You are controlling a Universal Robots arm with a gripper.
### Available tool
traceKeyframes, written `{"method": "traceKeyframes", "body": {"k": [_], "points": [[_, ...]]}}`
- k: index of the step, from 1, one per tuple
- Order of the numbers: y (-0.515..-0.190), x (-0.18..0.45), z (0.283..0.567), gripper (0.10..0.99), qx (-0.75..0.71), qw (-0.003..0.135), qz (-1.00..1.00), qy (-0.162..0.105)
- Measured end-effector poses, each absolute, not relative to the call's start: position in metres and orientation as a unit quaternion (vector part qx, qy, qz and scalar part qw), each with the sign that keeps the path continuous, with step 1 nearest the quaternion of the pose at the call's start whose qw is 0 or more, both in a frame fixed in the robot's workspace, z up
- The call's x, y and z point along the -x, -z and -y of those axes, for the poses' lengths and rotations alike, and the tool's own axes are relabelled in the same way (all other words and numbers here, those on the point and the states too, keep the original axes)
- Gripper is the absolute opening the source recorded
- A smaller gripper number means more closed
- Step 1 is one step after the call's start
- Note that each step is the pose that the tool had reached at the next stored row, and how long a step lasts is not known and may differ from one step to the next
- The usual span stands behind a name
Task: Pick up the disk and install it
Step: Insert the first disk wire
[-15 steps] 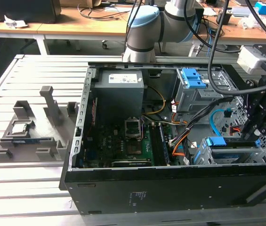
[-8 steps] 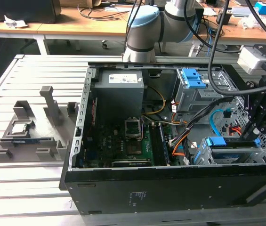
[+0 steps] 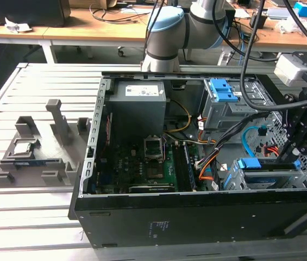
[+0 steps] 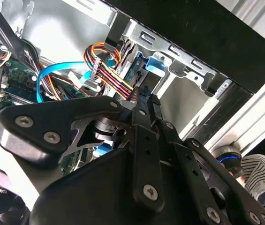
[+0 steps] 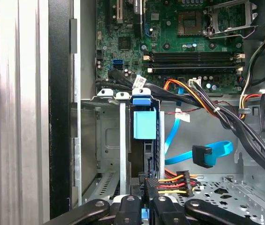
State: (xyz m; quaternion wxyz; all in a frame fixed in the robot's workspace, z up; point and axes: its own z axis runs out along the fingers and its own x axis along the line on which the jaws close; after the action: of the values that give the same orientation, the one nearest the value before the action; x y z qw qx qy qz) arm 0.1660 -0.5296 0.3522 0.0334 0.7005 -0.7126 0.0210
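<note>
The hand's [image 5: 145, 206] black linkages lie closest in both wrist views. Its fingers [image 5: 128, 208] are drawn in close, pinching the near end of the disk [image 5: 146, 140] across its thin edge. In the second wrist view the hand [image 4: 146, 105] narrows to a point at the mouth of the metal bay.

The open black computer case [image 3: 196, 217] lies on its side on the ribbed metal surface [image 3: 33, 217], with the green motherboard [image 3: 142, 168] exposed inside. On the exterior view's left, apart from the case, sits a grey moulded fixture [image 3: 39, 157].

Inside the case, on the exterior view's right, the grey drive cage [image 3: 305, 179] holds the disk [image 3: 262, 175], with the hand [image 3: 292, 157] just above it. In the first wrist view the disk stands edge-on in a slot of the drive cage [image 5: 106, 140], its blue plastic end toward the motherboard [image 5: 179, 42]. How far in it sits cannot be told.

A second cage with blue latches [image 3: 224, 103] stands farther back. A bundle of red, yellow and orange wires [image 5: 174, 180] lies just beside the fingers, and a flat light-blue cable [image 5: 216, 150] curls across the case floor nearby.

A striped sleeve [image 4: 263, 178] shows outside the case.
</note>
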Motion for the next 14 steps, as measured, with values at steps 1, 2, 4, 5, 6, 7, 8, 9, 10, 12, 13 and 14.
{"method": "traceKeyframes", "body": {"k": [1,2,4,5,6,7,8,9,10,12,13,14], "points": [[-0.3519,-0.166,0.5266,0.161,-0.7,0.033,0.713,-0.021],[-0.3517,-0.166,0.5246,0.161,-0.7,0.033,0.713,-0.021],[-0.3506,-0.1666,0.5215,0.161,-0.699,0.034,0.714,-0.021],[-0.3496,-0.1677,0.5214,0.161,-0.693,0.034,0.72,-0.021],[-0.3489,-0.1688,0.5213,0.161,-0.687,0.034,0.725,-0.021],[-0.3487,-0.1693,0.5214,0.161,-0.687,0.034,0.726,-0.021],[-0.3484,-0.17,0.5215,0.161,-0.686,0.035,0.726,-0.021],[-0.3473,-0.1704,0.5216,0.161,-0.686,0.035,0.726,-0.022],[-0.3466,-0.1704,0.5216,0.161,-0.686,0.035,0.726,-0.022],[-0.3453,-0.1705,0.5217,0.161,-0.686,0.035,0.726,-0.022],[-0.345,-0.1705,0.5219,0.161,-0.686,0.035,0.726,-0.022],[-0.3445,-0.1706,0.5221,0.161,-0.686,0.035,0.726,-0.022]]}}
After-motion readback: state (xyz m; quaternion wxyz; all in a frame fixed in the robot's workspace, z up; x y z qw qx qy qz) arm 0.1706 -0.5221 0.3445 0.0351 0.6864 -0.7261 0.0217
